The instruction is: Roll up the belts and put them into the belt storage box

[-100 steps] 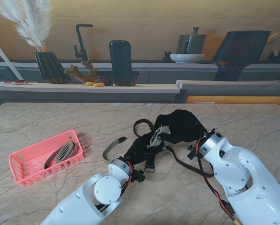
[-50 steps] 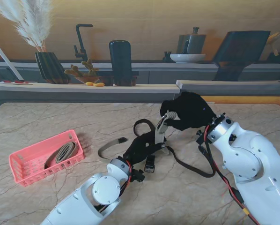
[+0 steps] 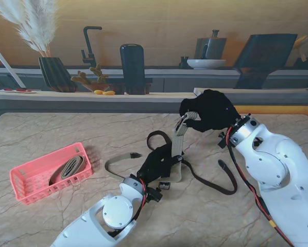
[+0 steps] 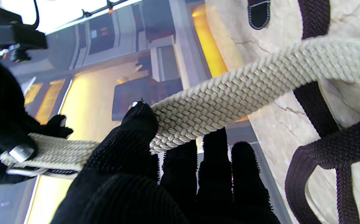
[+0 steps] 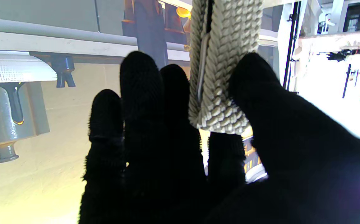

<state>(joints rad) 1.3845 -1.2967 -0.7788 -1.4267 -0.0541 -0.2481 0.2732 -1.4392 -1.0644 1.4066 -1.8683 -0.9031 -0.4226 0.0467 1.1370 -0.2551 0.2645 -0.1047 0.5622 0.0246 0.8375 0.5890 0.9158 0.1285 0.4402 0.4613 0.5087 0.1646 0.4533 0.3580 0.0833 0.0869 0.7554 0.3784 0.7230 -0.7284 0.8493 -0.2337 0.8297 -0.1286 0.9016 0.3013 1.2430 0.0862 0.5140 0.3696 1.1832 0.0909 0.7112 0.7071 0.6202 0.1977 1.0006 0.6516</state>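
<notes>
A beige woven belt point(image 3: 179, 143) hangs taut between my two black-gloved hands at the table's middle. My right hand point(image 3: 209, 111) is raised above the table and shut on the belt's buckle end point(image 5: 219, 77). My left hand point(image 3: 159, 161) sits lower, nearer to me, its thumb and fingers pinching the same beige belt point(image 4: 217, 105). The belt's free tail point(image 3: 118, 159) trails to the left on the table. A black belt point(image 3: 208, 180) lies looped on the marble under and around the hands. The pink storage box point(image 3: 25, 182) at the left holds one rolled belt point(image 3: 69, 168).
The marble table point(image 3: 51, 134) spreads around the belts. A counter runs behind it with a dark vase of pampas grass point(image 3: 53, 72), a tall dark cylinder point(image 3: 132, 67), fruit point(image 3: 103, 92) and a bowl point(image 3: 205, 63).
My right hand has risen and moved away from me, lifting the beige belt's buckle end off the table. The belt now stretches tight up from my left hand, and its tail has slid.
</notes>
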